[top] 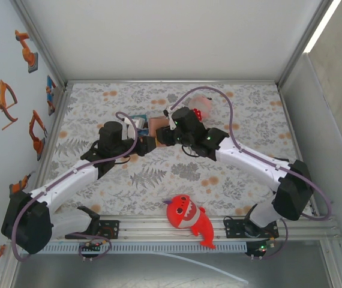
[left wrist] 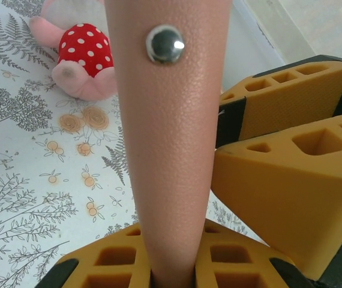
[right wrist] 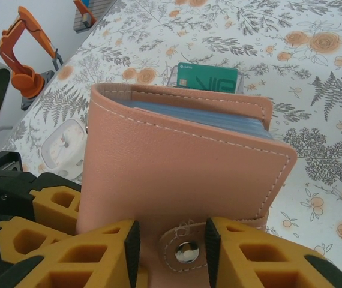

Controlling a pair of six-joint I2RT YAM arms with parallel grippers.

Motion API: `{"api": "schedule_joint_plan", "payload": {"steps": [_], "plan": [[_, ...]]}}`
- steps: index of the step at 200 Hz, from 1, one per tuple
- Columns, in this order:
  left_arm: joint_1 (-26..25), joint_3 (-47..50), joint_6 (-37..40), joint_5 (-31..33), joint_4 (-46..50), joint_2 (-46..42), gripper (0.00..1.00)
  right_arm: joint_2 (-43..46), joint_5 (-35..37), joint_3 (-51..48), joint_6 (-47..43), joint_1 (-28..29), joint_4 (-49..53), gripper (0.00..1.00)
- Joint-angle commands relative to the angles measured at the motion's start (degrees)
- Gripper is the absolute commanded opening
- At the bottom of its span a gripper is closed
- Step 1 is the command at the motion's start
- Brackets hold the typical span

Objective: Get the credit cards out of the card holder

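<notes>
The tan-brown card holder (right wrist: 177,162) stands upright in front of my right gripper (right wrist: 172,240), blue-grey sleeves (right wrist: 201,117) showing at its top. Its closure tab (right wrist: 186,249) with the snap lies between the right fingers, which stand open with a gap on the left side. My left gripper (left wrist: 171,259) is shut on a tan flap (left wrist: 171,138) of the holder that carries a snap stud. A teal credit card (right wrist: 207,78) lies on the table behind the holder. From above, both grippers (top: 146,144) (top: 164,136) meet at the holder (top: 157,125).
A pink plush with a red spotted patch (left wrist: 81,60) (top: 202,108) lies just beyond the grippers. A red shark plush (top: 186,219) sits at the near edge. A pale square item (right wrist: 63,150) lies left of the holder. Walls surround the floral table (top: 249,120).
</notes>
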State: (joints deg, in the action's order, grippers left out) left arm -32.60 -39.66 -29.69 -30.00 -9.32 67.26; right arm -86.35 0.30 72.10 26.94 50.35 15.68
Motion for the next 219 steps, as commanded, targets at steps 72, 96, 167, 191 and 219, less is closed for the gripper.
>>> {"api": "schedule_joint_plan", "payload": {"steps": [72, 96, 167, 191, 219], "plan": [[-0.71, -1.13, 1.95, -3.24, -3.42, -2.21, 0.11, -0.94, 3.10, 0.77, 0.04, 0.23, 4.08, 0.35], [-0.67, -1.03, 1.75, -2.97, -3.41, -2.19, 0.11, -0.51, 3.82, 0.26, 0.19, 0.28, 4.40, 0.33], [-0.66, -1.30, 1.69, -2.70, -3.20, -1.97, 0.10, 0.56, 5.42, -0.99, 0.91, 0.19, 3.99, 0.20], [-0.70, -1.30, 1.63, -2.68, -3.22, -1.83, 0.10, 0.83, 5.85, -1.16, 0.99, 0.14, 3.99, 0.17], [-0.62, -1.30, 1.83, -2.38, -2.92, -1.93, 0.10, 1.48, 6.90, -1.50, 1.17, 0.15, 3.91, 0.13]]}}
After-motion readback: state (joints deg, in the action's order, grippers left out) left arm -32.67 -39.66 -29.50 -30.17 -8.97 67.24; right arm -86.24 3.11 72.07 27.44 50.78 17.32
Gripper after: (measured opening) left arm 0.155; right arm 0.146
